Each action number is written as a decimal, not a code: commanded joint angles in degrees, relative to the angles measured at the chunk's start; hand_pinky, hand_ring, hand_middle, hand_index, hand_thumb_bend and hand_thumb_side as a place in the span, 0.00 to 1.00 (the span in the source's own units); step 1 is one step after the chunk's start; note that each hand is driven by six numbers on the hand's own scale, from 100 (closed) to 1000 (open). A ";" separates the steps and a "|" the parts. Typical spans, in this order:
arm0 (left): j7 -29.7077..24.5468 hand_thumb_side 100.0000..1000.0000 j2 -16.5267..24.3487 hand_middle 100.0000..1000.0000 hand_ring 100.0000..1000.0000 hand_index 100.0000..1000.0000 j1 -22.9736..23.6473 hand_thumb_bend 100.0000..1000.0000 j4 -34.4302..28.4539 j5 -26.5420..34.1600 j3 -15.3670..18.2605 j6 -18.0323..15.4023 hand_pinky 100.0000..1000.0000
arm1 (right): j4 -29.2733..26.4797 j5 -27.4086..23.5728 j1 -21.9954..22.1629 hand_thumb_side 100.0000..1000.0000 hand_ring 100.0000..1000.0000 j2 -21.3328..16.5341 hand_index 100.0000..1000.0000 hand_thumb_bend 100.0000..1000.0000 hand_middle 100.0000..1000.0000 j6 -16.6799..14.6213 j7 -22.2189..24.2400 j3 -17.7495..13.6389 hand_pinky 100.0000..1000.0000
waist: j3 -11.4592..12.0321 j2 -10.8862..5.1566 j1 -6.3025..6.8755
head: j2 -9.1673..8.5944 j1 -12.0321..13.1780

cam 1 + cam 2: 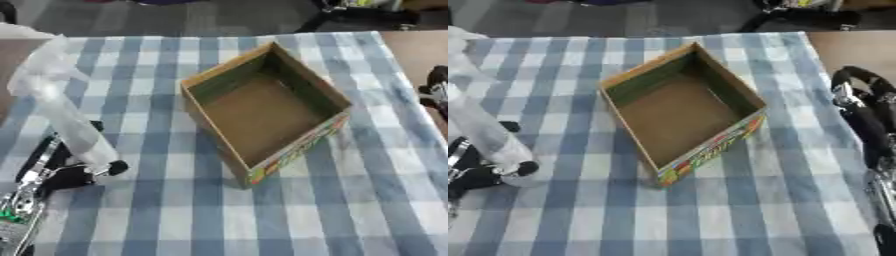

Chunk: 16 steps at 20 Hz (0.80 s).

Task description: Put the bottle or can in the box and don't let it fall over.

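left hand (61, 170): fingers curled round base of clear bottle (66, 107) | bottle held left of box (262, 110), long axis tilted, top leaning up-left, away from box | box open, empty, on tabletop (367, 200) | right hand (868, 107): idle at right edge, fingers cannot be told

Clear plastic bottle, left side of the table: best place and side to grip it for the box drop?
Low on the body, from the robot's left, as the left hand grips now. The clear plastic bottle is long, slim and leaning top-away, so a low side hold leaves its base free to settle upright in the open cardboard box.
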 commanded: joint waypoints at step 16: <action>4.19 0.00 0.08 0.65 0.52 0.46 -0.57 0.49 1.97 2.87 -0.43 1.28 0.86 | -0.59 -0.35 -0.39 0.47 0.74 -0.57 0.77 0.10 0.89 -0.08 -0.01 -0.08 0.74 | -0.08 -0.48 -0.16 | -1.11 0.44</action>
